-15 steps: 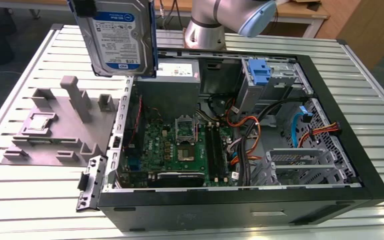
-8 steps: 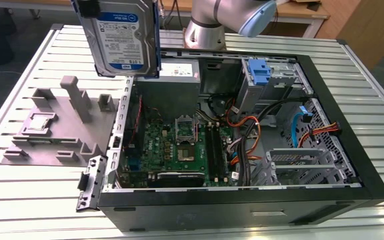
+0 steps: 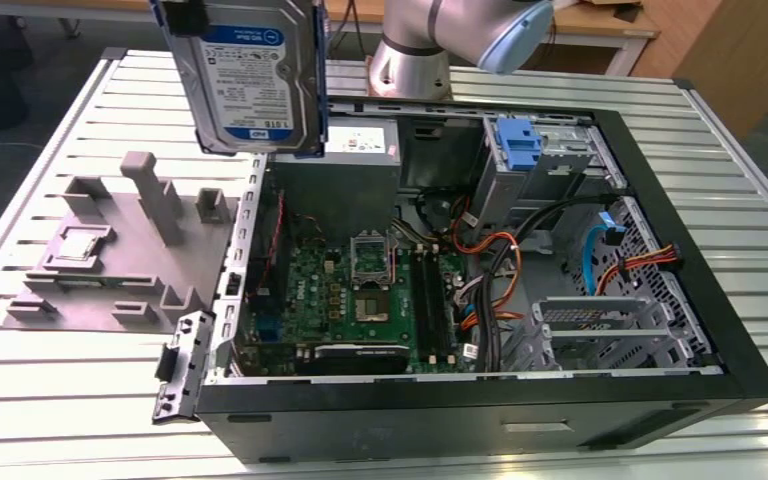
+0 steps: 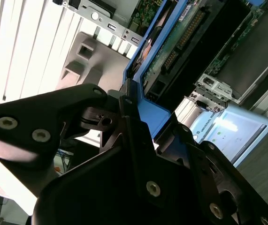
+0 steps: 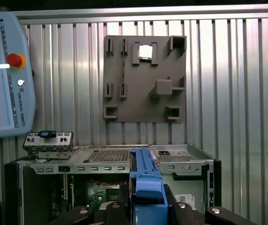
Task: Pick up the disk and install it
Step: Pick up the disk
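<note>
case (image 3: 491, 405) lidless, cables (image 3: 488, 268) crowding beside drive cage (image 3: 611, 328)

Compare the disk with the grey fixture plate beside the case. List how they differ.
The disk hangs upright in the air, clamped in the hand. The grey fixture plate lies flat on the slatted table. The disk is silver with a blue-and-white label and a blue frame, while the plate is plain grey throughout. The disk's face is flat, but the plate carries raised posts and pockets. Both have a rectangular outline.

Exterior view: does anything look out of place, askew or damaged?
Nothing looks damaged. The silver hard drive in a blue plastic frame hangs upright above the open black computer case, clamped by the black fingers, not seated in any bay.
</note>
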Robot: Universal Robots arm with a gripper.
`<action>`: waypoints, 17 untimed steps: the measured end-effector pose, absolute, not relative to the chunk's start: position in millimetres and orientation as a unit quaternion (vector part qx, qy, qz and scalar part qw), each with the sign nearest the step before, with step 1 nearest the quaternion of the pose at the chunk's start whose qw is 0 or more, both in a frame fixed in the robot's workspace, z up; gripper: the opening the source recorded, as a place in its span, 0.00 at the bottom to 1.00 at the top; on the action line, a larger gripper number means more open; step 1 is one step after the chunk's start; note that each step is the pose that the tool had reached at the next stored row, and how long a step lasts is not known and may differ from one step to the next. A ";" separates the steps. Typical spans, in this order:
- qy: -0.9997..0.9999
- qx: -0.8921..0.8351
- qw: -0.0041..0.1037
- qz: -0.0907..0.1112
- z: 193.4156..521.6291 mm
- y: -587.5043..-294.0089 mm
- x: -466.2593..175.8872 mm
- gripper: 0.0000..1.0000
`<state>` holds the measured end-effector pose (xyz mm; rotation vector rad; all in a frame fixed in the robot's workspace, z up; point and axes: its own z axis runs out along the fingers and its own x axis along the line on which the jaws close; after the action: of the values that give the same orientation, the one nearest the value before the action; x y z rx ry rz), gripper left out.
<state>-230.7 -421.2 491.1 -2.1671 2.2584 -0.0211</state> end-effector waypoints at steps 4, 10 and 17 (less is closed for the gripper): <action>0.722 -0.692 0.006 -0.007 491.1 -421.5 -228.1 0.36; 0.722 -0.692 0.006 -0.007 491.1 -421.9 -222.2 0.36; 0.721 -0.692 0.006 -0.007 491.1 -422.2 -217.2 0.36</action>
<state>-217.2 -422.2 491.1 -2.1673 2.2585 -0.0211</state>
